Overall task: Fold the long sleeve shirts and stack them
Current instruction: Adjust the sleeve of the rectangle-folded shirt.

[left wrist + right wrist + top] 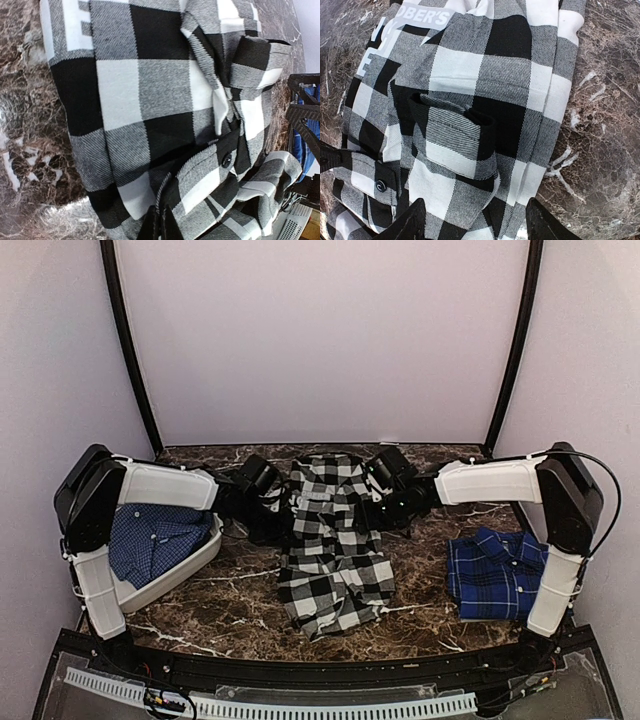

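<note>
The black-and-white check shirt (335, 550) (150, 100) (485, 75), collared, of soft twill-woven cloth with white block lettering, lies lengthwise in the middle of the dark brown marble worktop (240, 595), which is glossy and veined with white. Its lower part is rumpled into thick folds. A small round black button (226, 160) (381, 186) sits on a doubled-over band of cloth. Both arms reach in over the shirt's middle. The left fingers (151, 229) are pressed together on a raised ridge of the check cloth. The right fingers (412, 222) stand wide apart over the cloth, gripping nothing. A dark blue plaid shirt (495, 575) lies folded into a rough square on the worktop's right side, well apart. A finer blue checked shirt (150, 540) fills a white rounded plastic tub (185, 565) at the left.
</note>
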Controlling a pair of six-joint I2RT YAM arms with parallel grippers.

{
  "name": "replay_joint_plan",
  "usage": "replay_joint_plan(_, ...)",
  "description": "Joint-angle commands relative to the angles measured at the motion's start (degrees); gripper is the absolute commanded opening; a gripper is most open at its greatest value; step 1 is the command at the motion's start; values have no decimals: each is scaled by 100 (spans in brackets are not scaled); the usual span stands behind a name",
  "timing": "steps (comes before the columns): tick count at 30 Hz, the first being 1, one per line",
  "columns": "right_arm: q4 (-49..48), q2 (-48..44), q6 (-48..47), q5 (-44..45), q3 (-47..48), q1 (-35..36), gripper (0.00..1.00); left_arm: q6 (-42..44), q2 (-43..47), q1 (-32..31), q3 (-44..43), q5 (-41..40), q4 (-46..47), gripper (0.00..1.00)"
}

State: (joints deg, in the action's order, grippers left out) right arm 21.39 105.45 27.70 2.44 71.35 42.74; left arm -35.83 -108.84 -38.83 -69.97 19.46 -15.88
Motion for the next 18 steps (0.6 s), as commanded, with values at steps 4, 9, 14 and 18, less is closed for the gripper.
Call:
replay_joint_plan(4,-148,-172,24,-15,-78,16,65,239,525,-63,-80,134,454,0)
replay_joint_plan(9,-155,-191,35,19,-94,15,65,317,551,-63,-145,39,670,0)
replay_joint_plan(14,-179,-235,57,88,-122,15,65,366,334,-56,-324,-148,887,0)
replay_joint_plan(18,-188,-270,73,137,-163,14,65,367,137,-45,-519,-280,1066,0)
